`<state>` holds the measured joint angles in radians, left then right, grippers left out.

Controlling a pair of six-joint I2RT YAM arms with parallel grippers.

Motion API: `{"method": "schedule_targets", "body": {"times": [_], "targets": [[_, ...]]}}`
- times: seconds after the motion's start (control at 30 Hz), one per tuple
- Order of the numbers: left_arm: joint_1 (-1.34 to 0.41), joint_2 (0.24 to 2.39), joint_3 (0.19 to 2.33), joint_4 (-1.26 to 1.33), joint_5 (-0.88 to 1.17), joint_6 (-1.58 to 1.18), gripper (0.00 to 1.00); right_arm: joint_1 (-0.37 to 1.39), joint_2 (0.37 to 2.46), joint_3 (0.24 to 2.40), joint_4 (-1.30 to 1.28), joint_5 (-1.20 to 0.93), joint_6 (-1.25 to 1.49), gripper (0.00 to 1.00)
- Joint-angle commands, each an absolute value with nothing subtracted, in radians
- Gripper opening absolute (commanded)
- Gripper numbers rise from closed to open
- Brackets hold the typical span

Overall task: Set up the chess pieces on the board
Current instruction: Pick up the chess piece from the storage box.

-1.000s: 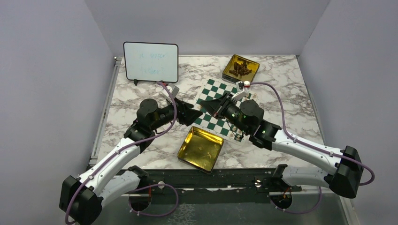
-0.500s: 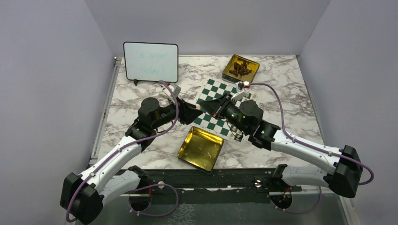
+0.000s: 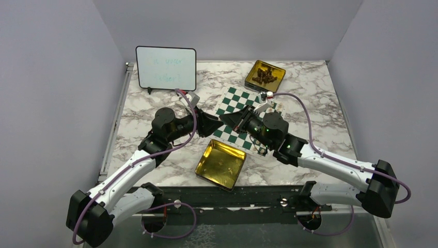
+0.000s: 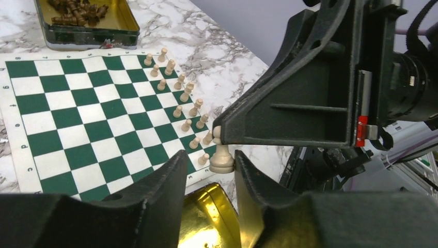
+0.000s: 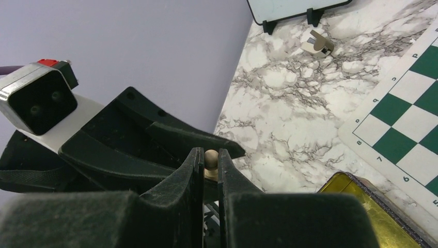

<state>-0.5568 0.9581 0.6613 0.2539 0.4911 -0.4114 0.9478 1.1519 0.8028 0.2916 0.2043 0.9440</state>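
Pinching a pawn (image 4: 222,159) by its head, the right gripper (image 5: 208,155) holds it above the board's (image 3: 235,101) left edge. Left gripper (image 4: 209,157) jaws flank the pawn's base, part-open, gap on one side. Other pieces (image 4: 177,111) stand in two rows along one board edge. Gold tin (image 3: 217,163) sits near the worktop's front edge.

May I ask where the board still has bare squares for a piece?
Most of the board is bare, from the tin of dark pieces to the gold tin; only the edge with two rows of pale pieces is crowded.
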Motion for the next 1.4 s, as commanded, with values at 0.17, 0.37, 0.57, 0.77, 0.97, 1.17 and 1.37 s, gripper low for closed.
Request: {"method": "schedule_targets", "body": {"times": [0.17,0.37,0.57,0.77,0.97,1.17,1.37], "targets": [[-0.561,0.957,0.685,0.305,0.54,-0.411,0.23,0.946,1.13,0.783,0.308,0.168,0.942,0.01],[-0.56,0.945,0.67,0.305,0.552,-0.387,0.18,0.946,1.112,0.761,0.307,0.143,0.93,0.03],[-0.56,0.939,0.663,0.304,0.575,-0.349,0.17,0.946,1.087,0.742,0.295,0.123,0.906,0.04],[-0.56,0.924,0.654,0.295,0.622,-0.27,0.15,0.946,1.054,0.738,0.251,0.055,0.839,0.04],[-0.561,0.914,0.641,0.286,0.673,-0.182,0.15,0.946,1.023,0.737,0.215,-0.068,0.771,0.04],[-0.561,0.905,0.628,0.282,0.761,-0.125,0.14,0.946,1.032,0.771,0.113,-0.177,0.702,0.04],[-0.561,0.898,0.615,0.275,0.8,-0.073,0.13,0.946,1.028,0.794,0.059,-0.25,0.667,0.04]]}}
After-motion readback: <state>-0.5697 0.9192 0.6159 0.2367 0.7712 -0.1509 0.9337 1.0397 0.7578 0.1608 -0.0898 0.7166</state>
